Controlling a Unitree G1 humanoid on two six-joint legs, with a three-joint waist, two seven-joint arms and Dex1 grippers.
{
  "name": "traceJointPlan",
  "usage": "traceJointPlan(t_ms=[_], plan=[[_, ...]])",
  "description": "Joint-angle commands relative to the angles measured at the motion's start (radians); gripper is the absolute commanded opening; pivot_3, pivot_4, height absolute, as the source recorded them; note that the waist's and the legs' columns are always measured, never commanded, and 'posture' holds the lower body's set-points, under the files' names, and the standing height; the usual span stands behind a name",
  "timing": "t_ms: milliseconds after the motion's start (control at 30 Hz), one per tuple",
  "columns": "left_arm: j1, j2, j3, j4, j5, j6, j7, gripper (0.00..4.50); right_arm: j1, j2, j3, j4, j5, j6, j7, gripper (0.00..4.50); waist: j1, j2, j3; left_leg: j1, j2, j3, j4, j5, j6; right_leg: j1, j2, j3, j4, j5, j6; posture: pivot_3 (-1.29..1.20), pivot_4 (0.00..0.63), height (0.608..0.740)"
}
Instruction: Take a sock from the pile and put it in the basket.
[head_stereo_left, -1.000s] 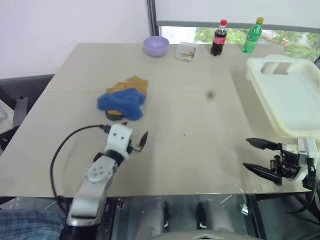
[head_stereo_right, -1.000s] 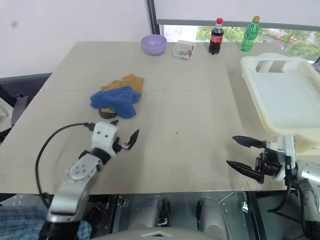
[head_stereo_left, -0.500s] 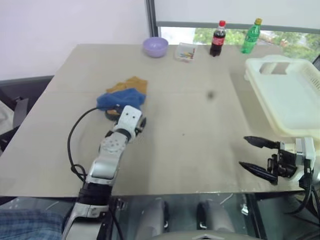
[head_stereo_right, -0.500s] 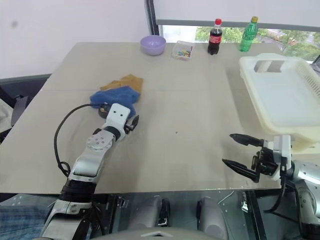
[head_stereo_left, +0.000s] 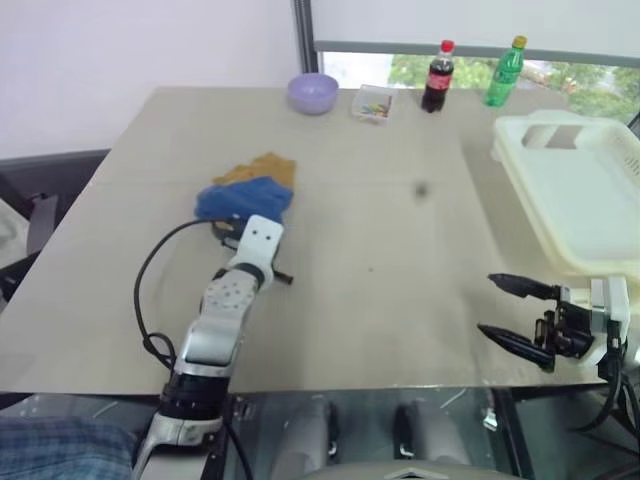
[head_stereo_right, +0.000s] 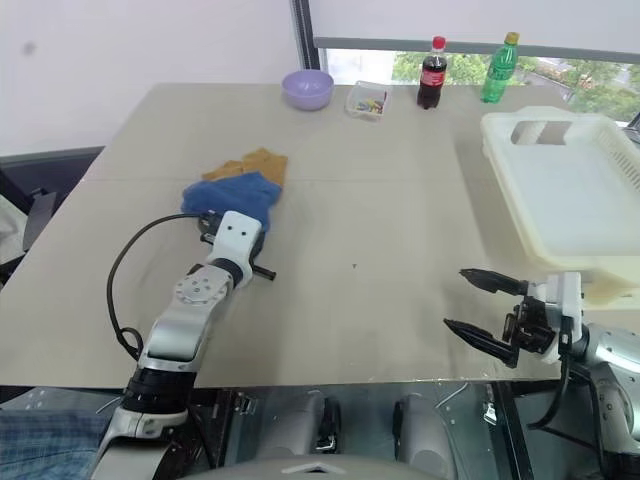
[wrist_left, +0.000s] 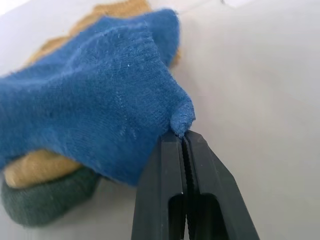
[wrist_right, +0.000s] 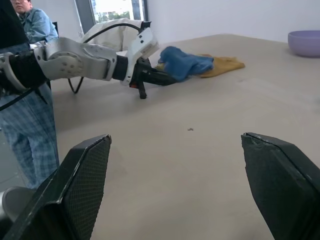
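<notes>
The pile (head_stereo_left: 247, 193) lies left of the table's middle, with a blue sock (wrist_left: 100, 105) on top, a mustard one (head_stereo_left: 264, 167) behind it and a dark grey-green one (wrist_left: 45, 202) underneath. My left gripper (wrist_left: 183, 136) is at the pile's near edge, shut on a small fold of the blue sock's edge. The sock still rests on the pile. Far to the right, the cream-white basket (head_stereo_left: 585, 205) stands at the table's right side. Just in front of it, at the table's front edge, my right gripper (head_stereo_left: 512, 312) hangs open with nothing between its fingers (wrist_right: 75, 192).
Along the table's far edge stand a purple bowl (head_stereo_left: 312, 92), a small clear tray (head_stereo_left: 372, 103), a cola bottle (head_stereo_left: 435, 77) and a green bottle (head_stereo_left: 504, 72). A person (wrist_right: 27, 17) sits beyond the table's left side.
My left gripper went forward from open and short of the pile to the blue sock, then shut on its edge. The right arm stayed where it was.
</notes>
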Motion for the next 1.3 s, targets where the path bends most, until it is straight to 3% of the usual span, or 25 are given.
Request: traceJointPlan(t_ms=[33,200,333,567,600,633,800,933,1000,1133,1300], plan=[[0.043,-0.046,-0.096,-0.219,-0.093,0.248,-0.064,0.02,-0.009,-0.011,-0.015,-0.003,0.005,-0.02,0.016,4.28,0.004,0.0,0.0,0.0,0.0,0.0,0.0,0.0,0.0,0.0,0.0,0.0,0.0,0.0,0.0,0.0,0.15,0.733],[-0.018,-0.122,-0.196,-0.31,-0.275,0.449,-0.188,0.02,-0.032,-0.007,-0.003,0.019,-0.007,-0.024,0.021,4.28,0.009,-0.001,0.0,0.0,-0.001,-0.001,0.001,0.0,0.0,0.001,0.0,0.0,0.0,-0.001,0.001,0.0,0.15,0.733],[-0.111,-0.253,-0.214,-0.218,-0.352,0.569,-0.183,0.02,-0.045,-0.003,0.003,0.021,-0.01,-0.024,0.014,4.28,0.005,-0.001,0.001,0.0,-0.001,-0.002,0.001,0.0,0.0,0.0,0.002,0.0,0.001,-0.002,0.002,0.0,0.15,0.733],[-0.236,-0.379,-0.254,0.017,-0.347,0.501,-0.142,0.02,-0.039,-0.006,-0.004,0.019,-0.014,-0.027,0.007,4.28,-0.002,-0.004,0.003,-0.001,-0.002,-0.002,0.001,0.0,0.001,0.0,0.003,0.0,0.0,-0.002,0.004,0.0,0.15,0.733],[-0.237,-0.374,-0.256,0.017,-0.357,0.506,-0.152,0.59,-0.036,-0.005,-0.007,0.018,-0.014,-0.029,0.004,4.28,-0.002,-0.004,0.003,-0.001,-0.002,-0.002,0.001,0.0,0.001,0.0,0.003,0.001,0.0,-0.001,0.003,0.0,0.15,0.733],[-0.238,-0.369,-0.258,0.016,-0.365,0.511,-0.161,0.84,-0.035,-0.005,-0.008,0.018,-0.014,-0.03,0.002,4.28,-0.003,-0.005,0.003,-0.001,-0.002,-0.002,0.001,0.0,0.001,0.0,0.003,0.001,0.0,-0.001,0.003,0.0,0.15,0.733],[-0.237,-0.366,-0.151,-0.08,-0.501,0.66,-0.213,2.93,0.001,-0.046,0.006,0.013,-0.078,0.005,-0.046,4.28,-0.003,-0.004,0.003,-0.001,-0.001,-0.003,0.001,0.0,0.001,0.0,0.002,0.0,0.0,-0.002,0.003,0.0,0.15,0.733],[-0.25,-0.273,-0.068,-0.177,-0.64,0.714,-0.323,2.93,0.023,-0.072,0.052,0.003,-0.143,0.034,-0.082,4.28,-0.005,-0.004,0.004,-0.001,-0.001,-0.003,0.001,0.0,0.0,0.0,0.002,0.0,0.001,-0.001,0.001,0.0,0.15,0.733],[-0.289,-0.184,-0.048,-0.162,-0.65,0.646,-0.382,2.93,0.008,-0.076,0.091,0.003,-0.216,0.051,-0.143,4.28,-0.003,-0.004,0.004,0.0,-0.001,-0.003,0.001,0.0,0.0,0.0,0.002,0.0,0.001,-0.002,0.002,0.0,0.15,0.733],[-0.458,-0.107,0.03,0.176,-0.541,0.401,-0.365,2.93,-0.039,-0.054,0.163,-0.028,-0.267,0.106,-0.228,4.28,0.0,-0.005,0.004,0.0,-0.002,-0.004,0.003,0.001,-0.001,0.0,0.003,-0.001,0.001,-0.003,0.004,0.0,0.15,0.733],[-0.617,-0.08,-0.038,0.589,-0.409,0.101,-0.462,2.93,-0.062,-0.02,0.262,-0.053,-0.362,0.152,-0.334,4.28,0.001,-0.005,0.004,-0.002,-0.003,-0.004,0.002,0.001,-0.001,0.0,0.002,-0.001,0.001,-0.001,0.002,0.0,0.15,0.733]])
